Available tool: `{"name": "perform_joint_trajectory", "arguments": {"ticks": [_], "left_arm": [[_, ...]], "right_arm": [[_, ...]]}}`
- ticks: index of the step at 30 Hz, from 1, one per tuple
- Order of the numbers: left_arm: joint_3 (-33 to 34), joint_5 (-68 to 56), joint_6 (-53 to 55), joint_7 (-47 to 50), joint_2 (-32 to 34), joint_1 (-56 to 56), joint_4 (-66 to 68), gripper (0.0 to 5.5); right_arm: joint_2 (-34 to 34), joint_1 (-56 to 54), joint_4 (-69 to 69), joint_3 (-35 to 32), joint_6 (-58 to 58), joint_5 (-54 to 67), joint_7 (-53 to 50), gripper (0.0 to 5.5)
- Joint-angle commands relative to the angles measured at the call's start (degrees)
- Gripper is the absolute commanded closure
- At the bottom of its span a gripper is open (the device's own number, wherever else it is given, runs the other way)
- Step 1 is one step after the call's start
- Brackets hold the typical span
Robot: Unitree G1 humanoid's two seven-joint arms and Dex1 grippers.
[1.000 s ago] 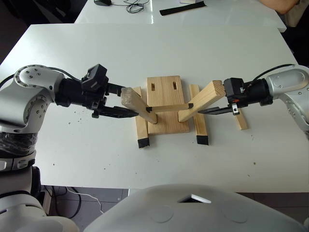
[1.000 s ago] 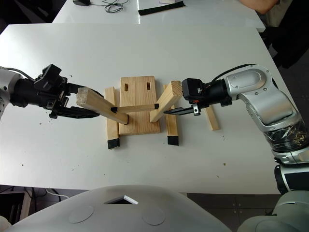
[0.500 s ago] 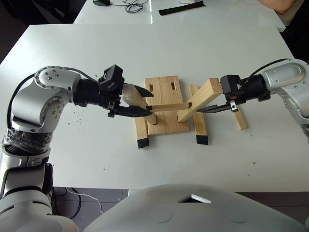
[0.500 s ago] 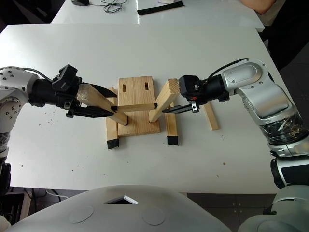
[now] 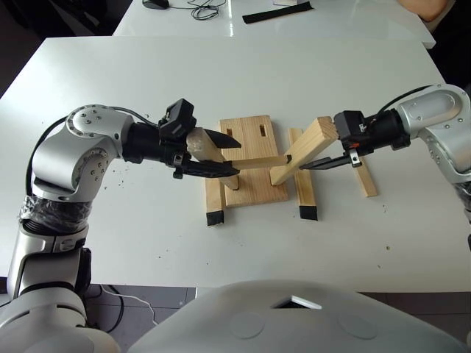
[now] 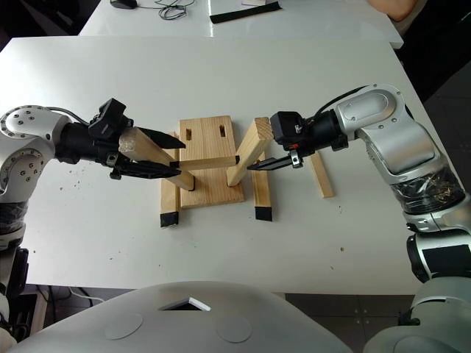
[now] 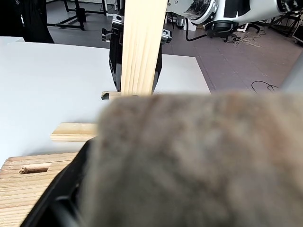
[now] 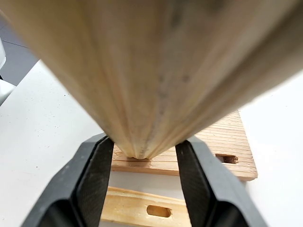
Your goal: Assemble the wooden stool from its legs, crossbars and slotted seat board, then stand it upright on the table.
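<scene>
Stool legs (image 5: 313, 143), crossbar (image 5: 261, 162) between, clamped by left gripper (image 5: 237, 157) and right gripper (image 8: 144, 144)

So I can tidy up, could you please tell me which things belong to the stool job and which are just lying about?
Job: slotted wooden seat board; wooden leg at left claw; wooden leg in right claw; thin wooden crossbar joining them; two black-tipped wooden legs; short wooden bar.
Lying about: black strip; dark cables; dark mouse.

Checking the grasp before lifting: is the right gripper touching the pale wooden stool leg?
Touching. In the right wrist view the black fingers of the right gripper press against both sides of the pale wooden stool leg, with no gap.
</scene>
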Motion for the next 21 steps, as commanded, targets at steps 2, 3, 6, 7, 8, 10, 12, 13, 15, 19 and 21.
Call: {"name": "perform_joint_trajectory", "arguments": {"ticks": [2,3,6,7,8,10,12,13,15,19,21], "left_arm": [[-9.67,1.25,0.70,2.90,-8.27,-1.95,-3.71,2.72],[-9.86,1.29,0.71,3.00,-8.42,-1.80,-3.90,2.72],[-10.32,1.64,0.44,3.23,-8.69,-1.23,-4.14,2.72],[-10.28,1.81,0.20,3.20,-8.54,-0.96,-4.08,2.72],[-10.11,2.13,-0.23,3.07,-8.20,-0.63,-3.83,2.72],[-9.37,3.70,-1.96,2.94,-6.83,0.61,-2.97,2.72],[-9.06,6.21,-4.45,2.92,-5.50,1.91,-1.23,2.72],[-9.05,7.55,-5.93,2.92,-4.96,2.47,-0.18,2.72],[-8.78,9.32,-8.43,2.76,-3.99,3.51,1.17,2.72],[-7.75,10.01,-10.98,3.17,-3.32,4.17,2.55,2.72],[-7.28,9.71,-11.44,3.26,-3.01,4.21,2.83,2.72]], "right_arm": [[6.95,1.43,-1.61,16.78,5.60,-13.91,1.90,3.46],[7.21,1.30,-1.78,16.92,5.83,-13.82,1.94,3.46],[7.65,1.19,-2.01,16.88,6.17,-13.53,1.88,3.46],[7.50,1.37,-2.29,16.59,6.27,-13.31,1.71,3.46],[7.07,1.74,-2.82,16.08,6.39,-12.94,1.51,3.46],[5.46,3.16,-4.66,14.34,6.57,-11.86,0.73,3.46],[3.40,5.16,-6.69,12.02,6.73,-10.50,-0.37,3.46],[2.35,6.37,-7.67,10.75,6.82,-9.82,-1.21,3.46],[-0.30,9.47,-9.93,7.63,6.74,-8.15,-3.09,3.46],[-4.62,15.38,-14.78,1.53,7.73,-4.55,-6.82,3.46],[-5.38,16.77,-15.75,-0.38,8.15,-3.83,-8.04,3.46]]}}
